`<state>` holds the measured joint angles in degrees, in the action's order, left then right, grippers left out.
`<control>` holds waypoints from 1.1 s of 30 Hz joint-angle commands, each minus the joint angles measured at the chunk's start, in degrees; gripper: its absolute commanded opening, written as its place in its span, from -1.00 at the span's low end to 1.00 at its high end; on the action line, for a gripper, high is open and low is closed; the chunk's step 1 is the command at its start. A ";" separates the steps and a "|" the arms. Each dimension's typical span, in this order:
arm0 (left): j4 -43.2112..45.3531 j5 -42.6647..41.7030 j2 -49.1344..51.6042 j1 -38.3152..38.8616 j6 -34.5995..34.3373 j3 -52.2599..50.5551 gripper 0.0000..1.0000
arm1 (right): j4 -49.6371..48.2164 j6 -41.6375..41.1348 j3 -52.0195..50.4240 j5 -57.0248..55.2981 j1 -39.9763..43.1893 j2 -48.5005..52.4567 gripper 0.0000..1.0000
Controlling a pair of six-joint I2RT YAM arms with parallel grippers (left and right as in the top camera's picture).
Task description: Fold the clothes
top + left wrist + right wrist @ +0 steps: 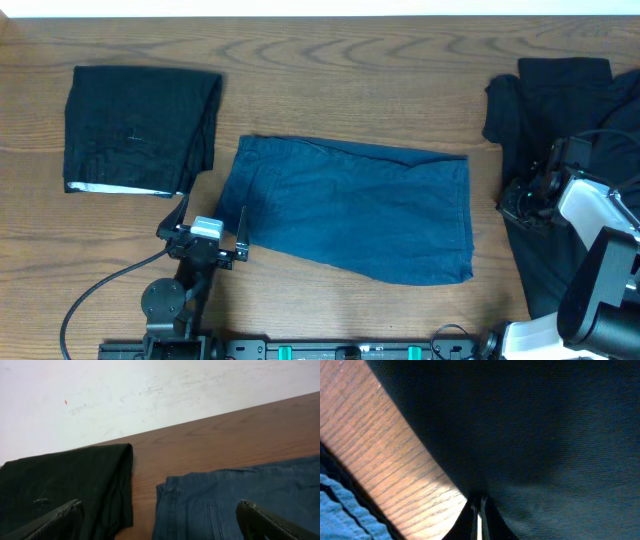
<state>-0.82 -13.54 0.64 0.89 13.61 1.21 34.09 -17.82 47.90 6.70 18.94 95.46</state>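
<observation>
Blue denim shorts [350, 205] lie flat and folded in the middle of the table; they also show in the left wrist view [240, 500]. A folded black garment [135, 128] lies at the far left, also in the left wrist view [65, 485]. A loose black garment [570, 120] is heaped at the right. My left gripper [210, 235] is open and empty, near the shorts' left front corner. My right gripper [522, 198] is shut on the edge of the loose black garment [530, 435], its fingers [479, 510] pinched together at the cloth.
The wooden table [350, 90] runs under everything. A black cable [100, 290] loops at the front left by the left arm's base. A white wall [125, 395] stands behind the table's far edge.
</observation>
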 commanded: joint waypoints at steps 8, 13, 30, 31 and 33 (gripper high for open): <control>-1.86 -0.74 0.07 0.22 0.72 -0.98 0.96 | -1.46 -2.14 0.57 -12.31 2.67 0.81 -0.81; -1.86 -0.74 0.07 0.22 0.74 -0.98 0.96 | 0.83 -2.64 6.32 -3.23 3.87 0.81 -0.78; -1.86 -0.74 0.07 0.22 0.74 -0.98 0.96 | 24.24 8.15 27.82 12.81 -9.55 0.81 -0.72; -1.86 -0.74 0.07 0.22 0.72 -0.98 0.96 | 24.83 8.57 27.67 12.79 -11.34 0.81 -0.72; -1.86 -0.74 0.07 0.22 0.72 -0.98 0.96 | 25.38 8.55 27.10 12.52 -14.38 0.83 -0.74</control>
<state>-0.82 -13.54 0.64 0.89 13.61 1.21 59.00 -11.88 75.37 18.17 8.16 96.18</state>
